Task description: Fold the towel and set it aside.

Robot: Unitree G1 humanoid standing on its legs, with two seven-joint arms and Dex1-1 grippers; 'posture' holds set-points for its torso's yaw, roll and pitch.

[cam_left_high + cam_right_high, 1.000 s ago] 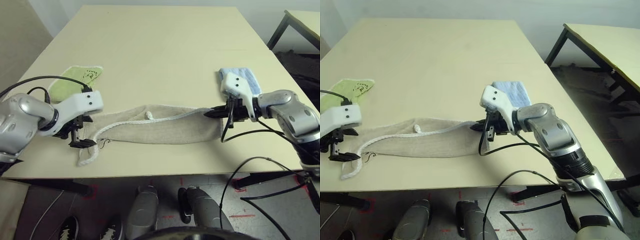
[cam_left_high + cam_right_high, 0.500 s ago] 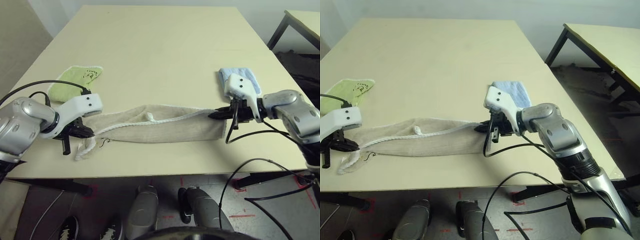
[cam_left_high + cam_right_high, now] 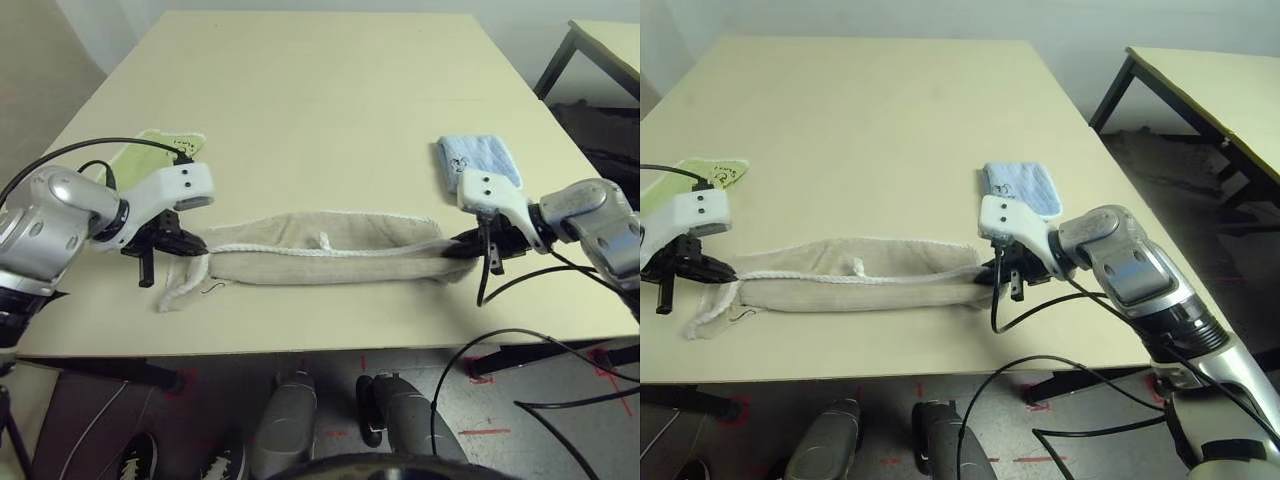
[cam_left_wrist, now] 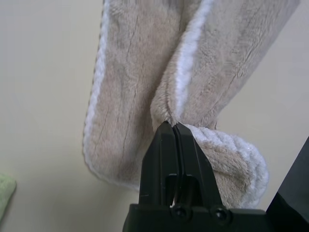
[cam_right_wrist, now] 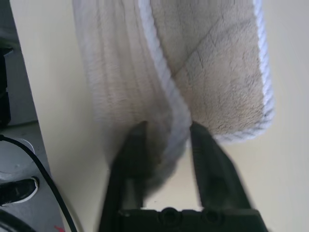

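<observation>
The beige towel lies as a long, narrow folded strip across the near part of the table, its white stitched edging running along the top. My left gripper is at its left end, shut on a pinched fold of the towel; the fingertips meet on the cloth. A loose corner trails toward the table's front edge. My right gripper is at the towel's right end, open. Its fingers straddle the white edge of the towel without pressing it.
A lime-green folded towel lies just beyond my left gripper. A light-blue folded towel lies just beyond my right gripper. The table's front edge is close below the towel. Black cables hang from both wrists. A second table stands at the right.
My left gripper has shut on the towel's left end and drawn it slightly right. My right gripper has moved right with the towel's end, then opened. The towel is now a narrower strip.
</observation>
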